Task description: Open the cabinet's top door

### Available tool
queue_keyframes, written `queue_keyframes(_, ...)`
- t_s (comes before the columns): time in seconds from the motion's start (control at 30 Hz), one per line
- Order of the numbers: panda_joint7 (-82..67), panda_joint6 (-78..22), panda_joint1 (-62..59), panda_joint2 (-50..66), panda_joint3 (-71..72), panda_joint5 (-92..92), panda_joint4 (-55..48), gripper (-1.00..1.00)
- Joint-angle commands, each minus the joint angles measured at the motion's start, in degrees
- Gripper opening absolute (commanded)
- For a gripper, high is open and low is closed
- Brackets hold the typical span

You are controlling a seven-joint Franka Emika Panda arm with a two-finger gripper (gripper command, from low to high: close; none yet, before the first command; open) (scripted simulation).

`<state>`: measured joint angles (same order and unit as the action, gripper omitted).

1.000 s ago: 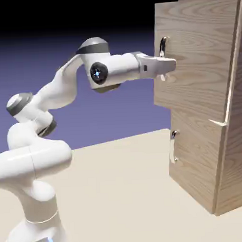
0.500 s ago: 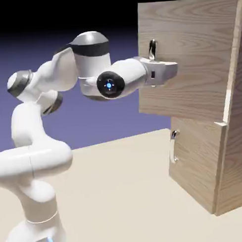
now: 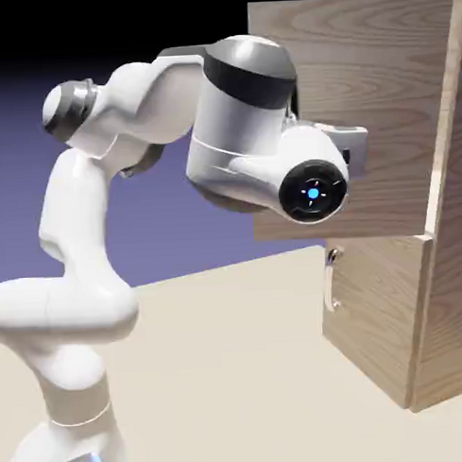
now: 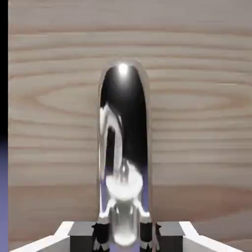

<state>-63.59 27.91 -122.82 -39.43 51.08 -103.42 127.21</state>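
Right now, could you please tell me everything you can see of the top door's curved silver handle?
The curved silver bar handle is polished, mirror-like metal with a rounded end, reflecting dark and blue-violet tones. In the hand view it runs up the middle against the top door's light-oak wood grain. The gripper is closed around its near end, a dark fingertip pad pressing each side. In the exterior view the white arm hides the handle, and the door stands swung partly open.
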Motion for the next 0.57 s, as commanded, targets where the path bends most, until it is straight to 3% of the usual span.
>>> queue_keyframes(0.0, -1.2, -0.8, -1.9, 1.8, 1.9, 1.7, -2.1, -1.00)
queue_keyframes(0.27, -7.2, -3.3, -16.6, 13.3, 18.4, 12.3, -16.0, -1.00)
queue_keyframes(0.53, -8.6, -6.2, -32.3, 16.2, 34.4, 15.4, -24.7, -1.00)
